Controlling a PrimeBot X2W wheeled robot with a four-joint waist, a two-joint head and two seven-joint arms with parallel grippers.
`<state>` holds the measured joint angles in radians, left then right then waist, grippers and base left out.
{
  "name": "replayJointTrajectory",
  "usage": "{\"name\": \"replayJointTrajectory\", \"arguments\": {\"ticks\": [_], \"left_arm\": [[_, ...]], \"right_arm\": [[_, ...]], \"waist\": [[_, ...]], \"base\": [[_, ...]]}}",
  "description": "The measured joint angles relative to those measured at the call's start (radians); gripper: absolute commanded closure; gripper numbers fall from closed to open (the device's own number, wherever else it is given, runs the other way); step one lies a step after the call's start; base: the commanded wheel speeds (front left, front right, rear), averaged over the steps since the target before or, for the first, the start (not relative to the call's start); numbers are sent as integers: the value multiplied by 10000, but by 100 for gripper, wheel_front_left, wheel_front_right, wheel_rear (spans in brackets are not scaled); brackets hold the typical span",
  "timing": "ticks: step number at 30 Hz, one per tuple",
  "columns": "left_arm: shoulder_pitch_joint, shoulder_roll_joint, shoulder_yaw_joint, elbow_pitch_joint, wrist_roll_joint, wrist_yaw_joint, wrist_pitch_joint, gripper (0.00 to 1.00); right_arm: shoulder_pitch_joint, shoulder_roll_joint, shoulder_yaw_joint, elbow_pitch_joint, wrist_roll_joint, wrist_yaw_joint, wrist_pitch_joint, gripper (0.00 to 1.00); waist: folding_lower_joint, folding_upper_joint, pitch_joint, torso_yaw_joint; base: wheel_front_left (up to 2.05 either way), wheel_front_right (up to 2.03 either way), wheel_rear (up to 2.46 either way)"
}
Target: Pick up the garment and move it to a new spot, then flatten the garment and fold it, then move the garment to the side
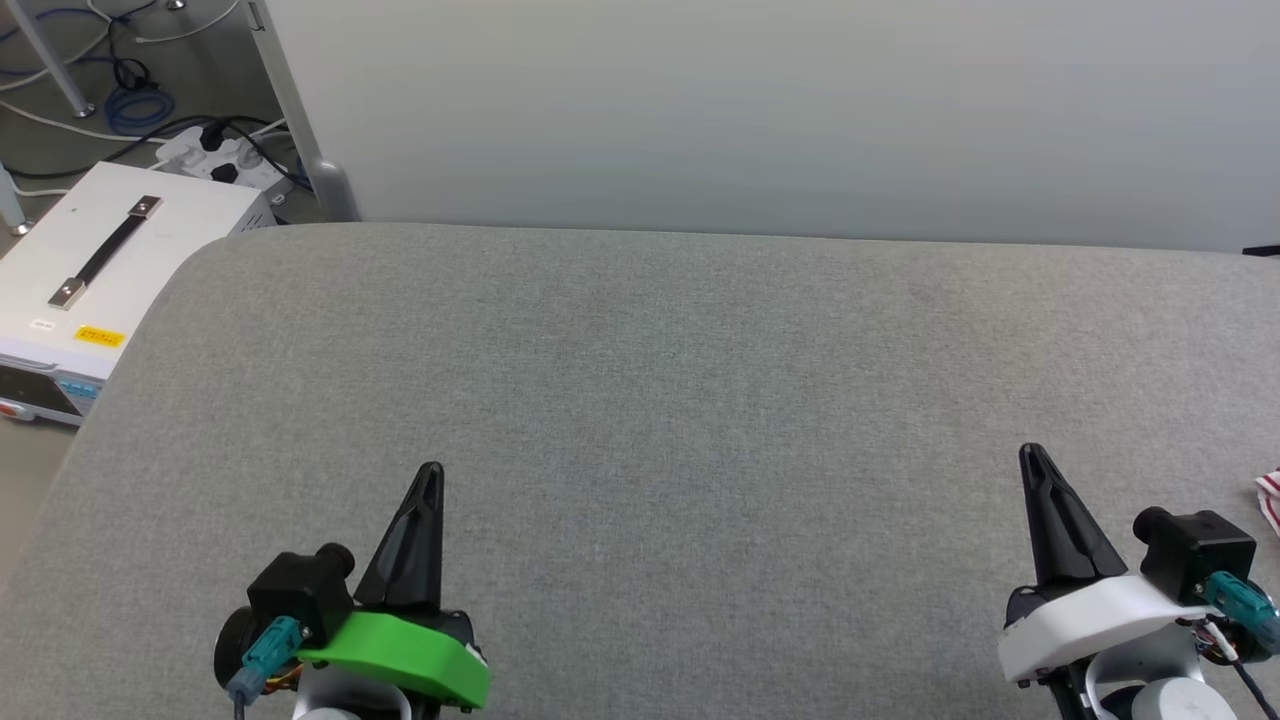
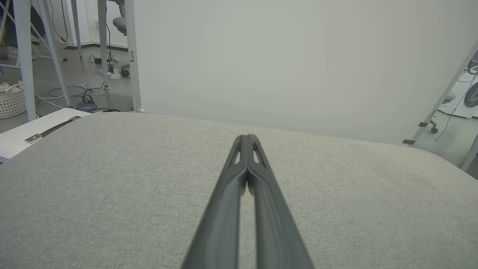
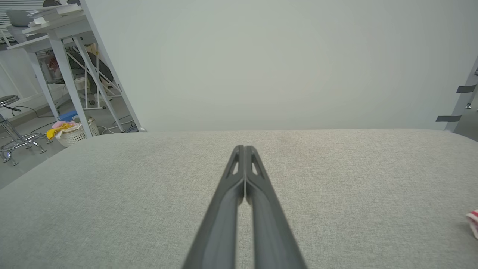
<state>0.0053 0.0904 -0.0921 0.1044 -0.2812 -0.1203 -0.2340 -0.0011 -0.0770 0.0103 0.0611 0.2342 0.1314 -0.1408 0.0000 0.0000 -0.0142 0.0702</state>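
Garment look: a small corner of the garment [image 1: 1270, 495], white with red stripes, soft and a little crumpled.
Garment place: on the grey padded table [image 1: 640, 400], at 3 o'clock in the head view, cut by the picture's edge and near the right gripper [image 1: 1030, 450] without touching it. From the right wrist, the same striped corner [image 3: 473, 220] sits at 4 o'clock.
Left gripper [image 1: 432, 470]: at 7 o'clock, over bare fabric, fingers pressed together with nothing between them. Its wrist camera shows the tips [image 2: 246, 136] meeting.
Right gripper: at 4 o'clock, also pressed together on nothing, its tips [image 3: 244, 146] meeting.
Head view: a white box [image 1: 110, 250] with a dark strap handle stands off the table's corner at 10 o'clock. A power strip [image 1: 215, 150] and cables lie on the floor beyond it.
Left wrist view: a pale woven basket [image 2: 11, 102] at 9 o'clock, table legs behind it.
Right wrist view: a laundry basket [image 3: 76, 136] holding yellow and pink cloth at 9 o'clock, a metal stool [image 3: 11, 108] beside it.
Far side: a plain white panel [image 1: 760, 110] stands behind the table's back edge at 12 o'clock.
Garment heading and long axis: cannot tell. Too little of it is in frame.
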Motion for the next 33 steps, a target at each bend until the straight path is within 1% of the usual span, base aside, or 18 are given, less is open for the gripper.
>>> {"name": "replayJointTrajectory", "arguments": {"ticks": [33], "left_arm": [[0, -73, 261, -288, 757, 301, 690, 100]], "right_arm": [[0, 73, -19, -151, -667, 0, 399, 100]], "waist": [[0, 0, 42, -205]], "base": [[0, 0, 0]]}}
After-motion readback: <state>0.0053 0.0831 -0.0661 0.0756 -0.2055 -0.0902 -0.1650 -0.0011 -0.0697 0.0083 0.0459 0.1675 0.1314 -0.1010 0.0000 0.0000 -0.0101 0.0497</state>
